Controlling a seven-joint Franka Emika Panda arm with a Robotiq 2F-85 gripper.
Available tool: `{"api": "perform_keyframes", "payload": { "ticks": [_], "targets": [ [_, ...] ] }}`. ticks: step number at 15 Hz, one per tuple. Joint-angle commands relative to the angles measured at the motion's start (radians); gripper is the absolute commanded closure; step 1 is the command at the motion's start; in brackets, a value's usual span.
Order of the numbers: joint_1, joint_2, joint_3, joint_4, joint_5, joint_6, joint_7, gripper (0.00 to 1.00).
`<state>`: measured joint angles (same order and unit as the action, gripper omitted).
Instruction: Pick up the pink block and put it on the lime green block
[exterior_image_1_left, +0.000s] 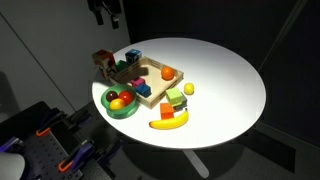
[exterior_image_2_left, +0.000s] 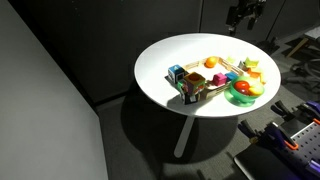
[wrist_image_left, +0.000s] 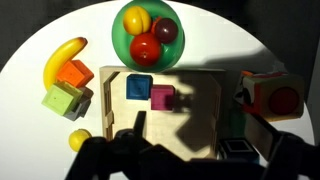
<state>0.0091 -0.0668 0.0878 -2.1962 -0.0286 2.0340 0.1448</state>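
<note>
Above the white tabletop (wrist_image_left: 220, 40) and its wooden tray (wrist_image_left: 200, 85), the fingers (wrist_image_left: 268, 138) hang high, spread wide and empty. The pink block (wrist_image_left: 162, 97) sits in the tray just beside a blue block (wrist_image_left: 139, 87) — best to drop straight down and pinch pink's free sides, clear of blue.

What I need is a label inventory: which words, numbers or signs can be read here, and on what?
None readable. The pink block, blue block, wooden tray and green bowl look plain; the toy box beside the tray is too blurred to tell.
</note>
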Motion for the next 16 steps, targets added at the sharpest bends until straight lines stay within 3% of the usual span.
{"api": "perform_keyframes", "payload": {
  "ticks": [1, 6, 16],
  "targets": [
    [0.006, 0.045, -0.021, 0.033, -0.003, -0.008, 0.005, 0.00],
    [0.004, 0.106, -0.040, 0.052, -0.002, 0.006, -0.003, 0.00],
    [0.000, 0.228, -0.061, 0.058, 0.010, 0.173, -0.048, 0.00]
  ]
}}
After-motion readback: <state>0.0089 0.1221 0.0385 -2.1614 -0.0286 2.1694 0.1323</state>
